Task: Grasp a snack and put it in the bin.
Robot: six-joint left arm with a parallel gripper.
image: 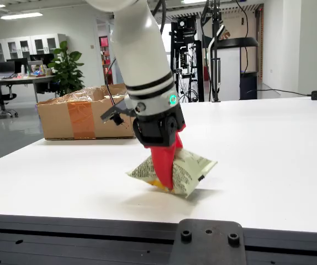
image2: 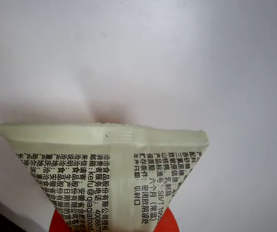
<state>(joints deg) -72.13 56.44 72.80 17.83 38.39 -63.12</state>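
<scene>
box (image: 81, 113): far left in the side view, open top, partly hidden behind the arm; likely the bin
gripper (image: 167, 171): red fingers (image: 163, 165) pinched on the snack's middle
snack (image: 175, 171): pale packet, tilted, one corner near or touching the table (image: 269, 160); lift looks just begun
gripper-mounted view: packet's sealed edge (image2: 104, 133) sticks out ahead, so the grip sits behind it

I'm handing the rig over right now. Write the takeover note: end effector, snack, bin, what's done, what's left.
End effector: red fingers shut on the snack packet, low over the white table.
Snack packet: pale yellow-green, pinched near its middle and tilted; whether its bottom edge is touching the table cannot be told. The view that rides on the end effector shows its sealed end over bare table.
Bin: open cardboard box at the table's far left in the view from the side.
Done: grasp.
Left: lift, carry to the box, release.
</scene>
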